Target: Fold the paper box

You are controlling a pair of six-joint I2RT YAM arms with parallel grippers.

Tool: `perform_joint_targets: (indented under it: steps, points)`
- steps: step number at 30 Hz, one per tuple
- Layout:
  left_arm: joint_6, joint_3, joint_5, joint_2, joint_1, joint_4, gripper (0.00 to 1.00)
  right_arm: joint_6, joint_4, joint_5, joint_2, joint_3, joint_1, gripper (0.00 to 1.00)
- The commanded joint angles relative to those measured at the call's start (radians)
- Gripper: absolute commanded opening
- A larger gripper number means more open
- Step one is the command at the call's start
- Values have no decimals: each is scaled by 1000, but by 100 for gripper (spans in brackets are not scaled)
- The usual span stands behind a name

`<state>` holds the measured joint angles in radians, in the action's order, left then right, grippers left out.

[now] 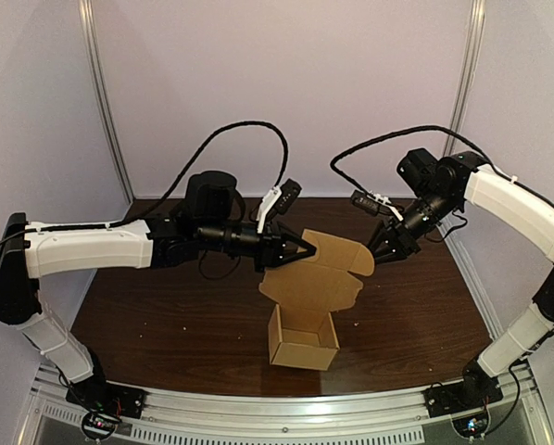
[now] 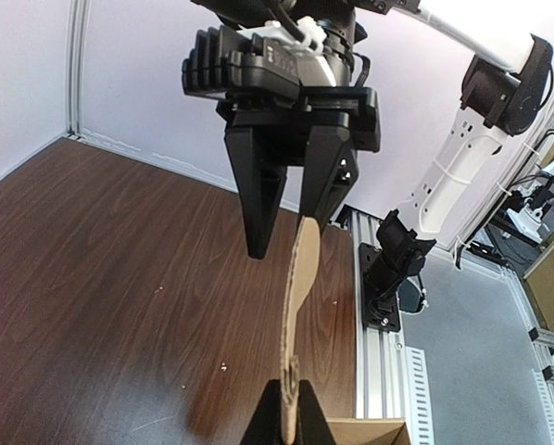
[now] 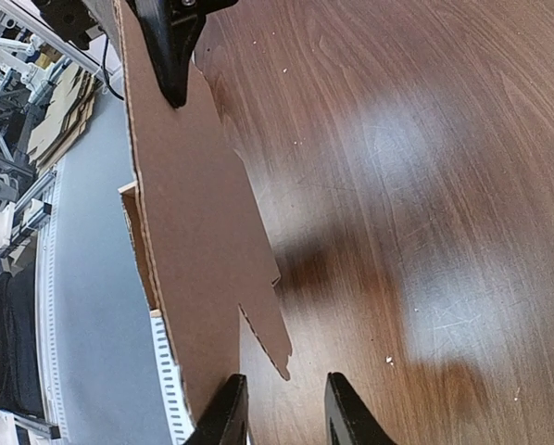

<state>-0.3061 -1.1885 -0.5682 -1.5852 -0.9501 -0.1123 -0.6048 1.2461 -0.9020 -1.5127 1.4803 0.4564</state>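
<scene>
Dark wood desk (image 1: 166, 320) fills the middle of the top view. At lower centre stands the open box (image 1: 302, 350), its tall flap (image 1: 325, 271) upright behind it. At the flap's left edge the left fingers (image 1: 295, 241) are clamped on the cardboard. The right fingers (image 2: 258, 199) stand apart just beside its right edge, and whether they straddle it I cannot tell.

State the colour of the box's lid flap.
The lid flap is plain brown, best seen from the right wrist.
</scene>
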Motion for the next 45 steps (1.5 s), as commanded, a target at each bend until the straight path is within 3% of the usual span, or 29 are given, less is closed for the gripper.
perform_joint_targets:
  steps: [1,11,18,27,34,36,38,45]
  points:
    - [-13,10,67,-5,6,-66,0,22,38,-33,5,19,15,31]
    - [-51,-7,67,-45,5,-114,0,161,-40,-45,15,2,35,38]
    - [-88,-6,-48,-72,5,-181,0,157,-84,-67,14,11,35,39]
    - [-110,-3,-193,-83,5,-209,0,51,-8,-147,-55,81,36,36]
    - [-118,1,-220,-95,5,-219,0,-35,75,-231,-89,127,36,22]
    - [-121,0,-219,-99,6,-220,0,-67,102,-252,-90,133,35,14]
    - [-124,0,-207,-100,9,-222,0,-74,108,-256,-89,131,36,0]
    - [-123,-6,-141,-106,19,-199,0,23,-3,-187,-33,68,36,0]
